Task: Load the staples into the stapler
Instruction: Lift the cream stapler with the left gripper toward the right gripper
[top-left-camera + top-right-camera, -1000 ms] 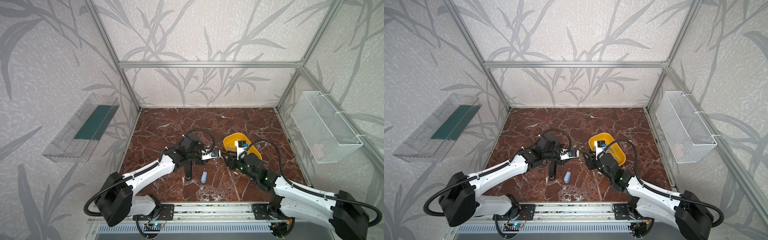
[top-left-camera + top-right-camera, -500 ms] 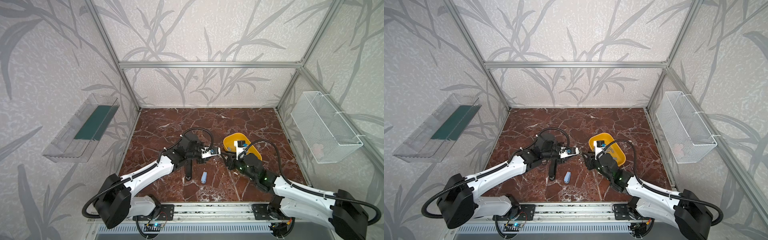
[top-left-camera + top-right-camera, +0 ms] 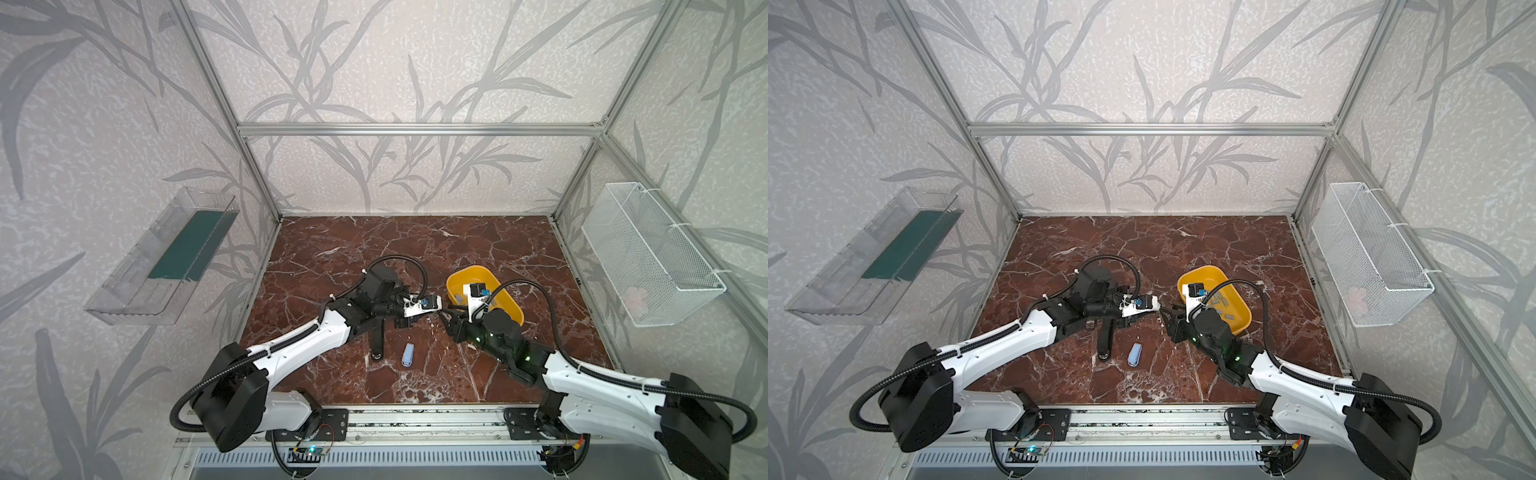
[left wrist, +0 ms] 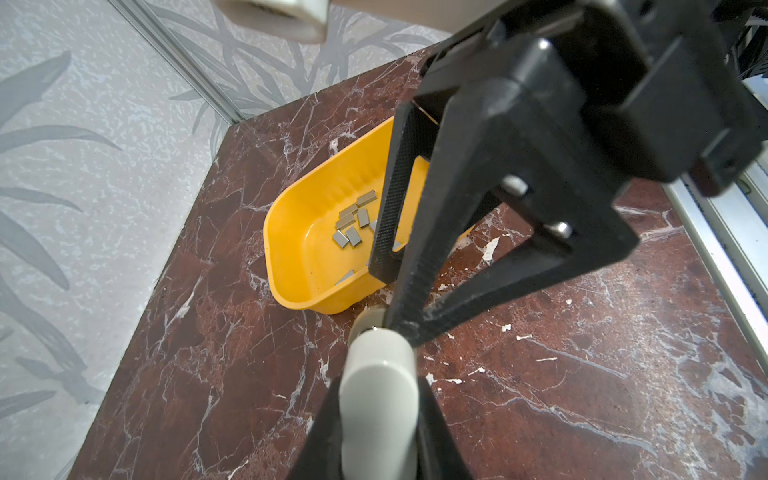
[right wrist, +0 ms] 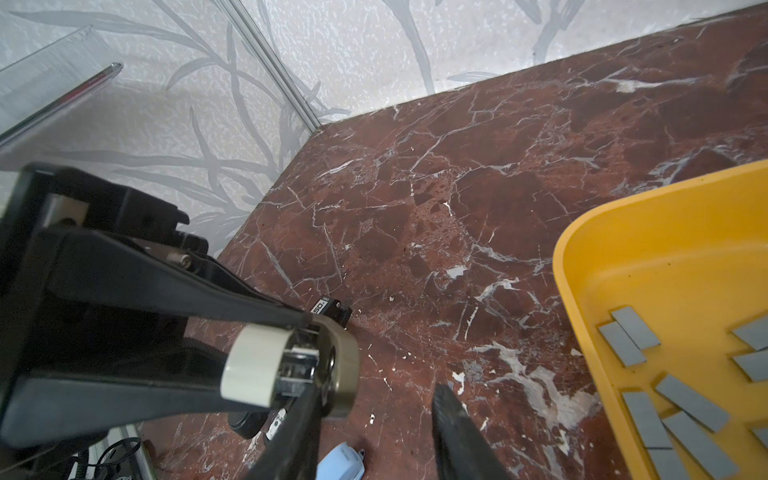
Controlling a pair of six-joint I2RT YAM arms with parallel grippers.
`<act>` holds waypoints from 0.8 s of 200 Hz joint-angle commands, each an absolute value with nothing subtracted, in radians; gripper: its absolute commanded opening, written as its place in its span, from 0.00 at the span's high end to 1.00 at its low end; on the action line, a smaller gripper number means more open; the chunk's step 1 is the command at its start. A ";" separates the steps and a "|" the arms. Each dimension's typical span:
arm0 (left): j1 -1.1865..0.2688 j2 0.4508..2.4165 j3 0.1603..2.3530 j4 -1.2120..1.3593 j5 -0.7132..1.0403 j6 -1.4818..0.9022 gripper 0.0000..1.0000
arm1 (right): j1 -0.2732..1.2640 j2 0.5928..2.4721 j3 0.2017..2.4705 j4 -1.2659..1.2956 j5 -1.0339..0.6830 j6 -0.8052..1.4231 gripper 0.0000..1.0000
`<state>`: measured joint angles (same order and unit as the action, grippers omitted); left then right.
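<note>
left pincer (image 4: 376, 390) is clamped tight on the stapler (image 4: 378, 419), a small beige one. it sticks out past the fingertips and points at the right arm. in the right wrist view you can see into the stapler's front end, with a bit of metal track inside the beige shell.

right pincer (image 5: 376, 388) has its fingers (image 5: 453, 424) spread apart, with bare table showing between them and nothing in the gap that i can make out. one finger sits right up against the stapler's front end and looks like it's touching it. the other finger is well off to the side. whether it's carrying a staple on that finger, can't tell.

the staples (image 4: 351, 220) are in the yellow tray (image 4: 274, 232), a loose scatter of flat grey strips on its floor, some overlapping. the tray sits on the red marble table (image 3: 415, 249) just beside where the two pincers meet, on the right arm's side in both top views.

closer to the front edge, by the left arm, a long black bar (image 3: 377, 343) lies on the table, maybe another stapler. a small light blue thing (image 3: 408, 355) lies just beside it, not touching.

further out, there's a wire basket (image 3: 648, 257) on the right wall and a clear shelf (image 3: 162, 266) on the left wall.
</note>
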<state>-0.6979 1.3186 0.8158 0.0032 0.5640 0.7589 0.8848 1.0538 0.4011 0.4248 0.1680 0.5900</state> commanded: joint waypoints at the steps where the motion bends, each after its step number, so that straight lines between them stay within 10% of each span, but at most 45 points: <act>1: -0.707 1.263 0.806 0.050 0.681 0.745 1.00 | 0.891 1.091 0.427 0.452 0.204 0.580 0.58; 160: -0.695 1.160 0.661 0.425 0.774 0.567 1.00 | 0.902 1.246 0.353 0.598 0.235 0.627 0.65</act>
